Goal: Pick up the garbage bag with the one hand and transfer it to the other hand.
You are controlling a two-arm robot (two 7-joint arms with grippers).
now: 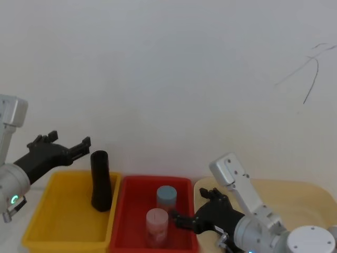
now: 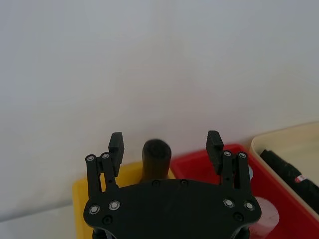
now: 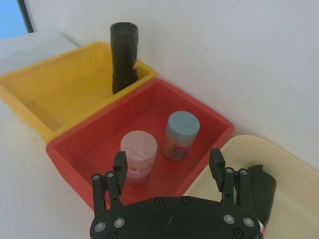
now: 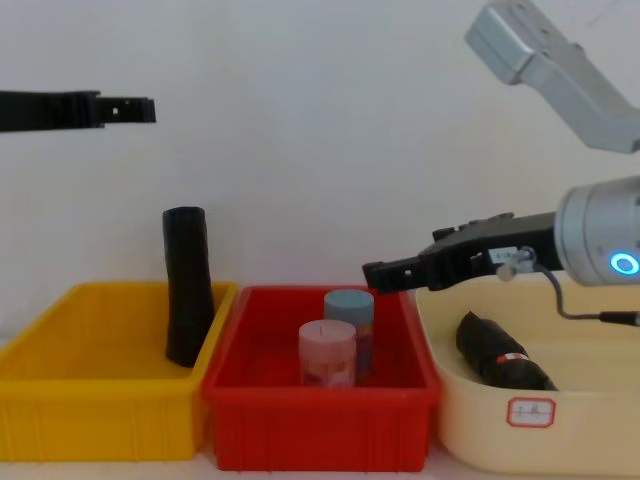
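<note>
**A:** Nearest first: what is the right pincer (image 3: 168,159) doing?

**B:** Moving, I think. It is low where the red bin (image 1: 126,234) meets the cream tub (image 4: 480,430), fingers spread wide and nothing in them.

**A:** And in the bins?

**B:** Two jars (image 1: 156,221) stand in the red one, and a second black roll (image 4: 495,355) lies in the tub.

**A:** The bag?

**B:** The bag (image 1: 100,179) stands on end in the yellow bin (image 1: 58,237), in its far corner, leaning on the wall beside the red bin. Its top clears the rim, so fingers can close on it from the sides.

**A:** The left pincer (image 1: 71,141)?

**B:** It is high up, left of the bag's top, fully spread and empty. Its wrist view has the roll's top between the fingers, so I judge it is lined up to grasp. The lift is not yet begun.
</note>
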